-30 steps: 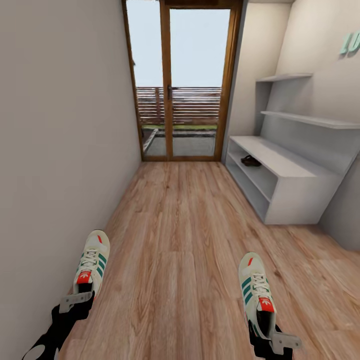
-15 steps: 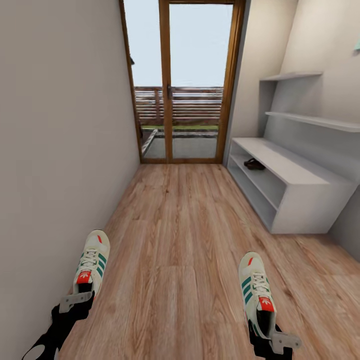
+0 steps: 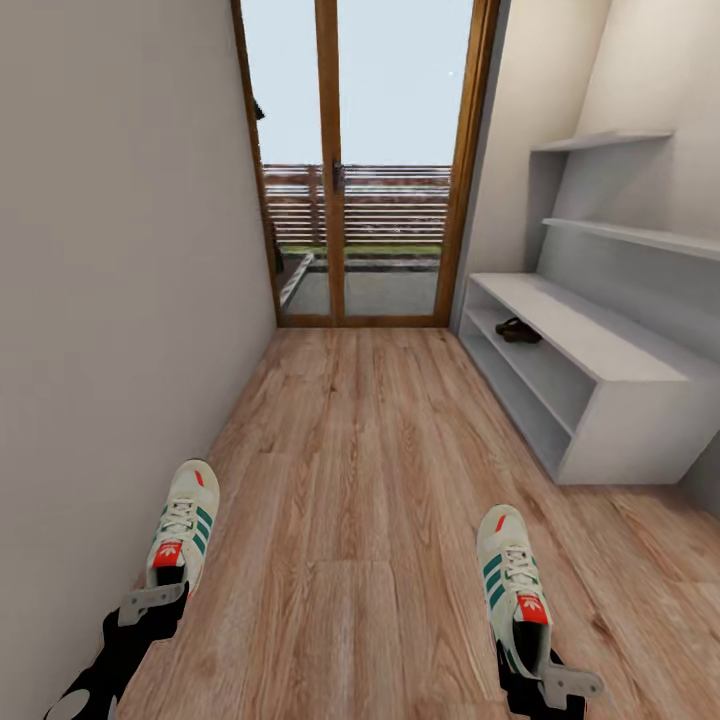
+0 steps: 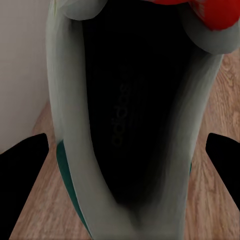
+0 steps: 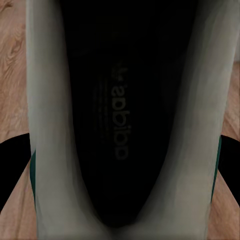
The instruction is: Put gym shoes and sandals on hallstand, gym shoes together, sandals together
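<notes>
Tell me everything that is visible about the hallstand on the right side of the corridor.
The hallstand is a pale grey-white unit against the right wall, near the glass door. Its low bench has a flat top and two open tiers below. Two stepped shelves are fixed above it, the upper one shorter. The surfaces look smooth and matte. It stands on the wood floor. Two brown sandals lie in the upper tier, toward the door end. The bench top and both shelves carry nothing visible.

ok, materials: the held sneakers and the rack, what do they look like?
Sneakers: matte cream upper, likely leather or synthetic, green stripes, woven laces, dark printed insole. Rack: flat pale-grey panels, no grain, probably painted board or laminate.
</notes>
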`<state>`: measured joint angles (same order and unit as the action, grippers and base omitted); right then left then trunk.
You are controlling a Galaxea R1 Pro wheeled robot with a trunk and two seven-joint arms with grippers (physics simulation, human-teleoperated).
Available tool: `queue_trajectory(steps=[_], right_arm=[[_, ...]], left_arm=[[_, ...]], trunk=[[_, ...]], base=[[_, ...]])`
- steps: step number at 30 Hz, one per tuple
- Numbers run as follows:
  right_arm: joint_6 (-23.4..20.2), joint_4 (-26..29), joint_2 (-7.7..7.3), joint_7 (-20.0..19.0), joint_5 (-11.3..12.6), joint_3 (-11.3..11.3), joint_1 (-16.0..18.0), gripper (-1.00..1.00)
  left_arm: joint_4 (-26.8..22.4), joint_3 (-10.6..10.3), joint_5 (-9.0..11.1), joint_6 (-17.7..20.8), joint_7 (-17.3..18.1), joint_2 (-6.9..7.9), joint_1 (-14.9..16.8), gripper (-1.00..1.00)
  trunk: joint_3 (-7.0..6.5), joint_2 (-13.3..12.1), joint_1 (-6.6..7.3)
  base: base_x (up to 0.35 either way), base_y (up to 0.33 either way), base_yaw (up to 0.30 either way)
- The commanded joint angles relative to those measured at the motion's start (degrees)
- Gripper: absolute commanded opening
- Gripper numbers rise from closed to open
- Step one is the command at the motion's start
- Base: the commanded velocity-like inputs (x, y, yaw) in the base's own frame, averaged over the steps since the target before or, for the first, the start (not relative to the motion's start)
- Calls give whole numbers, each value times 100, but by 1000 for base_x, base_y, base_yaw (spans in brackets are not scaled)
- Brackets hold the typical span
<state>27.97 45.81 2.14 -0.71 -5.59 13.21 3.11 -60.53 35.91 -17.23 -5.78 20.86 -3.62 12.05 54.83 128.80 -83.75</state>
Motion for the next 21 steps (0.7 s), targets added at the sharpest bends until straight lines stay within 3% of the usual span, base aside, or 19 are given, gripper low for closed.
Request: queue_trajectory(steps=[1, 21], right_arm=[[16, -4, 7, -10, -56, 31, 3, -100], [16, -2, 7, 0, -57, 32, 4, -100]], left_arm=[[-2, 30, -53, -37, 41, -7, 8, -100], [-2, 29, -53, -37, 39, -7, 8, -100]], trunk=[[14, 2, -2], [128, 2, -2]], base=[[339, 0, 0], [339, 0, 0]])
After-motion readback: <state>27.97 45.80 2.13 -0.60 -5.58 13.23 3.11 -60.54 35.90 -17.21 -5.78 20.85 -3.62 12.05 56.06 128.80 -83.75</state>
